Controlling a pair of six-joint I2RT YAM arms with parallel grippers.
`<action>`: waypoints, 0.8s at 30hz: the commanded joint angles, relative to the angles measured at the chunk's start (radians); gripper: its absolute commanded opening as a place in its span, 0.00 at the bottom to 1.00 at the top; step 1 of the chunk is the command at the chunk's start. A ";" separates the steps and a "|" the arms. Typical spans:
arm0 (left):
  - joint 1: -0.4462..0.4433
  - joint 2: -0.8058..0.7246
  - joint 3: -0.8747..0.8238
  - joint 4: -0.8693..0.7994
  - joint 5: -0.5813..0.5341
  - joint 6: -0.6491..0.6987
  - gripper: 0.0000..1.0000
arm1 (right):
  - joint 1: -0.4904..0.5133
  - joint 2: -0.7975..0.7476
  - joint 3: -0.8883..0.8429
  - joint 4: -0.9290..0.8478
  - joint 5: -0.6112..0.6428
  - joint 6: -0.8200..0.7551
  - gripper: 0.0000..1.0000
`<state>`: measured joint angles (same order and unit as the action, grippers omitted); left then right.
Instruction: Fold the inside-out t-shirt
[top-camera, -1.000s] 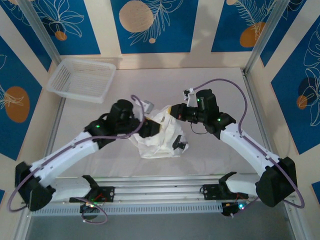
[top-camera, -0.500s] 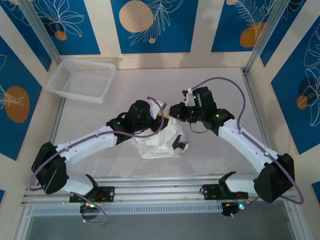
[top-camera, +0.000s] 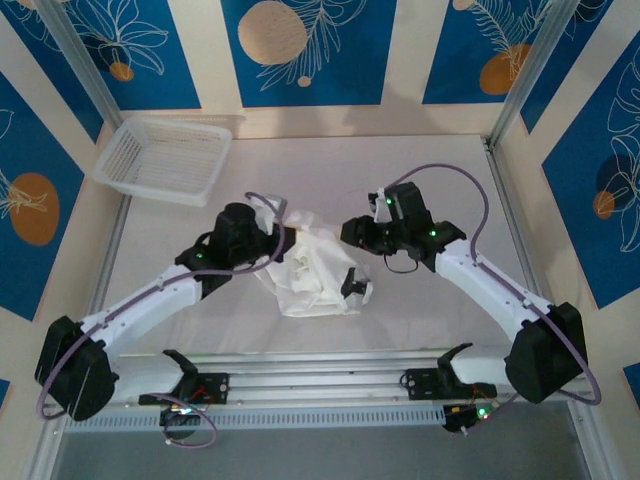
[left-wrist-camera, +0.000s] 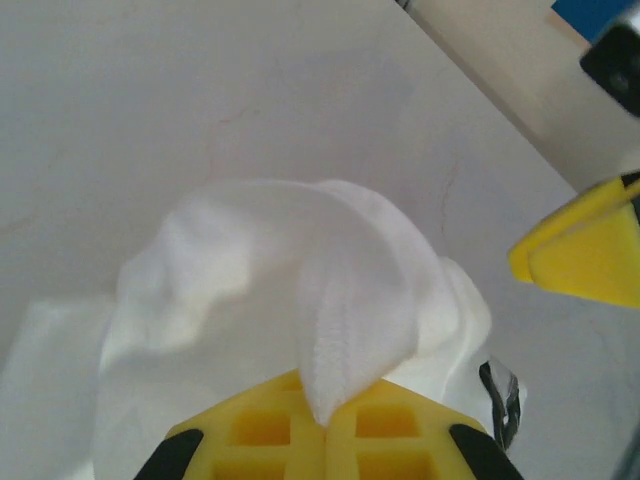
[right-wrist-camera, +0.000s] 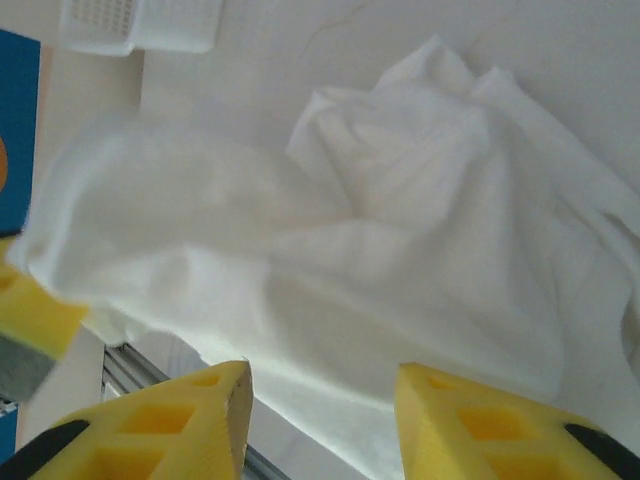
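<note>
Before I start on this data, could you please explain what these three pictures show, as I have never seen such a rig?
These are two robot arms bolted at the near edge of a table, each ending in a two-finger gripper. The wide picture comes from a fixed camera above and behind them; the other two come from a camera on each wrist, so the yellow blocks at the bottom are that arm's own fingers. On the table lie a crumpled white t-shirt and, at the far left corner, a white mesh basket. The left gripper is shut, pinching a fold of the shirt. The right gripper is open, its fingers apart, holding nothing.
</note>
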<state>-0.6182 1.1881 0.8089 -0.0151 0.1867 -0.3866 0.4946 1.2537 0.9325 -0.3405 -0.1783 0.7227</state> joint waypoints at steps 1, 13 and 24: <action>0.020 -0.033 -0.069 0.053 0.184 -0.172 0.04 | 0.044 -0.037 -0.091 0.207 -0.091 -0.090 0.52; 0.157 -0.472 -0.217 -0.424 -0.218 -0.347 0.11 | 0.223 0.145 -0.162 0.231 0.321 -0.385 0.00; 0.297 -0.547 -0.194 -0.465 -0.208 -0.315 0.33 | 0.122 -0.121 -0.286 0.208 0.460 -0.136 0.54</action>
<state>-0.3325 0.6266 0.5732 -0.4965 -0.0525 -0.7311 0.6823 1.1744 0.6582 -0.1059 0.1802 0.4389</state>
